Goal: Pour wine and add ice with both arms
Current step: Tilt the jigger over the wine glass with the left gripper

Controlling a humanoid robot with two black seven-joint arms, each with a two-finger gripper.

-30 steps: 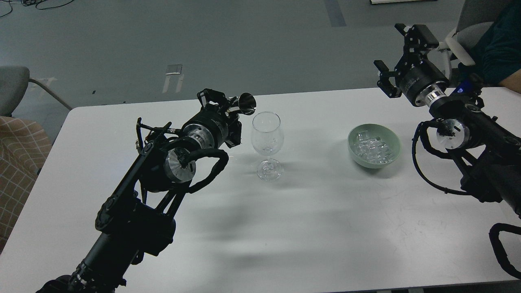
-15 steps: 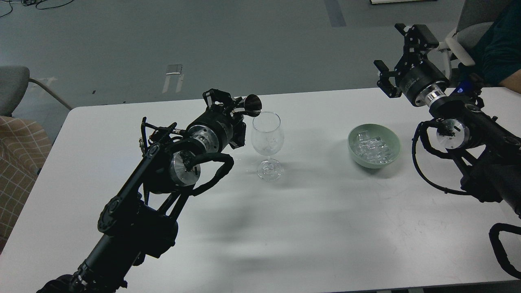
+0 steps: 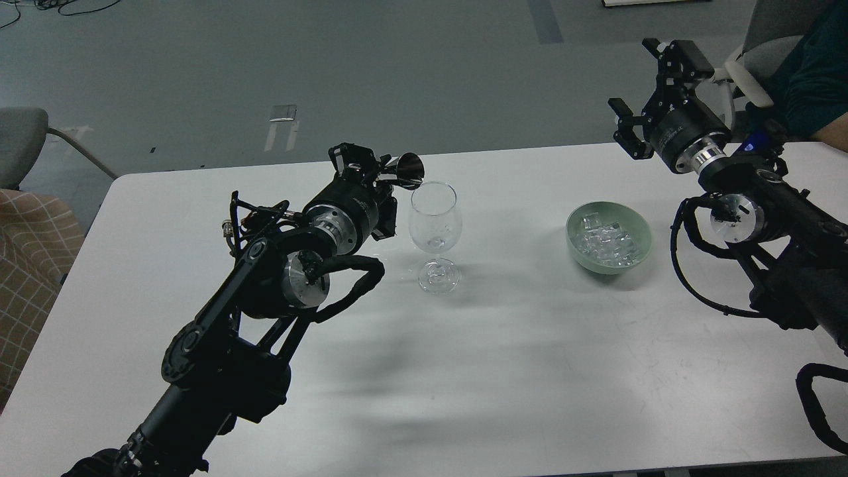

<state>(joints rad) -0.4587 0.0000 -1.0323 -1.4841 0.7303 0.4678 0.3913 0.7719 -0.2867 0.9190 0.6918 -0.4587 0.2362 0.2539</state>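
Observation:
A clear wine glass (image 3: 434,233) stands upright in the middle of the white table (image 3: 503,371), with no liquid visible in it. My left gripper (image 3: 376,173) is shut on a small dark metal measuring cup (image 3: 405,170), held tilted on its side with its mouth at the glass's left rim. A pale green bowl (image 3: 639,232) to the right holds several clear ice cubes (image 3: 606,242). My right gripper (image 3: 649,83) is open and empty, raised above the table's far right edge, beyond the bowl.
A person in a dark shirt (image 3: 811,73) sits on a chair at the far right behind my right arm. A grey chair (image 3: 23,142) and a checked cloth (image 3: 30,265) are at the left edge of the table.
My left gripper has barely moved with the metal cup, keeping its mouth at the glass's rim. The right arm has not moved.

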